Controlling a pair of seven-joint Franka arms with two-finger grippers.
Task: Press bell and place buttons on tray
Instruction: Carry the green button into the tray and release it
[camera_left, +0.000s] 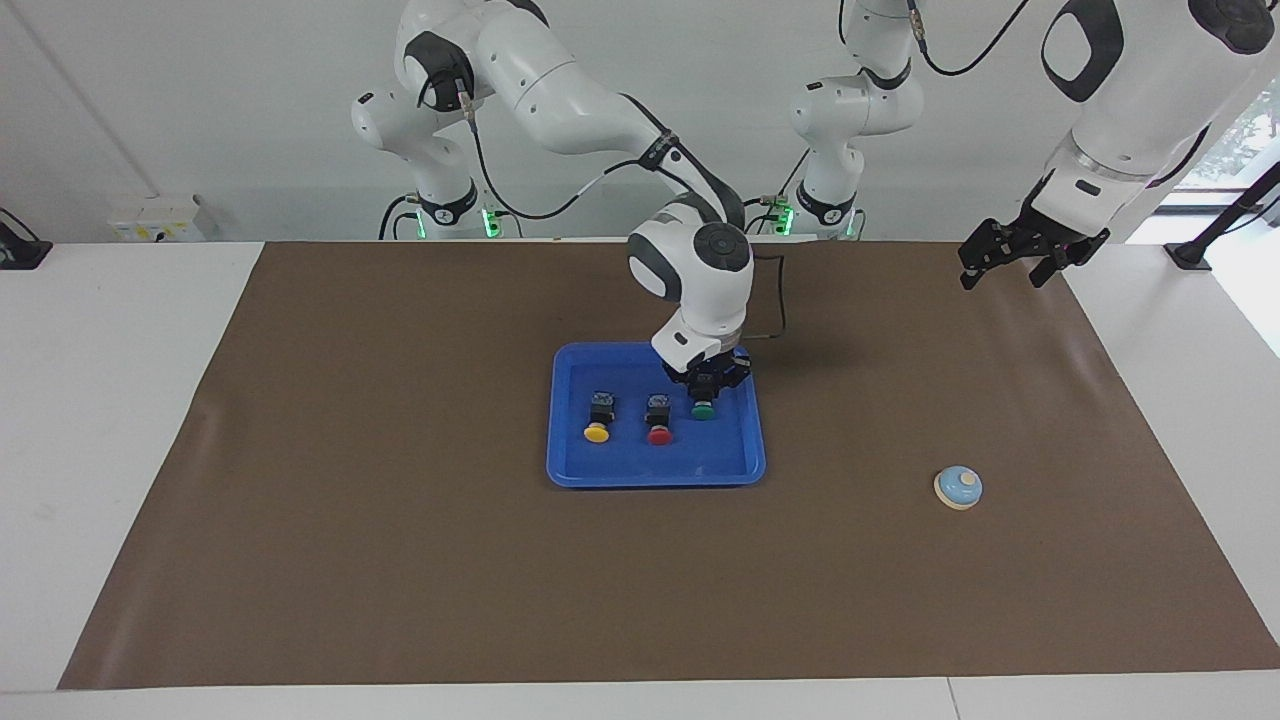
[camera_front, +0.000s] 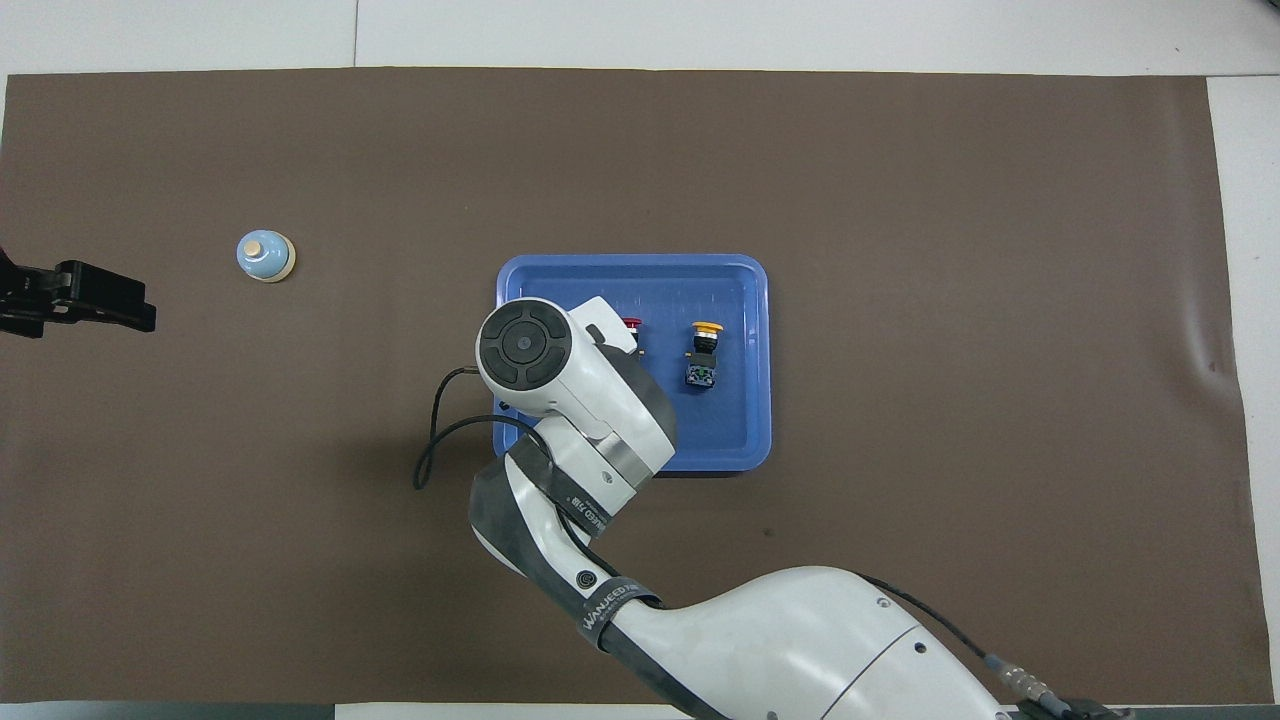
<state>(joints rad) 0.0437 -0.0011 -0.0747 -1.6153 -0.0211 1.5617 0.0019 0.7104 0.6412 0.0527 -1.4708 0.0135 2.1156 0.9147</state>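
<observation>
The blue tray (camera_left: 655, 478) lies mid-table on the brown mat; it also shows in the overhead view (camera_front: 760, 300). The yellow button (camera_left: 597, 432) (camera_front: 706, 330) and the red button (camera_left: 659, 435) (camera_front: 633, 323) lie in it side by side. My right gripper (camera_left: 706, 390) is down in the tray, shut on the green button (camera_left: 703, 409), which rests beside the red one toward the left arm's end. The arm's wrist hides the green button in the overhead view. The bell (camera_left: 958, 487) (camera_front: 265, 256) stands on the mat toward the left arm's end. My left gripper (camera_left: 1005, 275) (camera_front: 145, 315) waits open, raised over the mat's edge.
The brown mat (camera_left: 400, 550) covers most of the white table. The right arm's cable (camera_front: 440, 440) loops over the mat beside the tray.
</observation>
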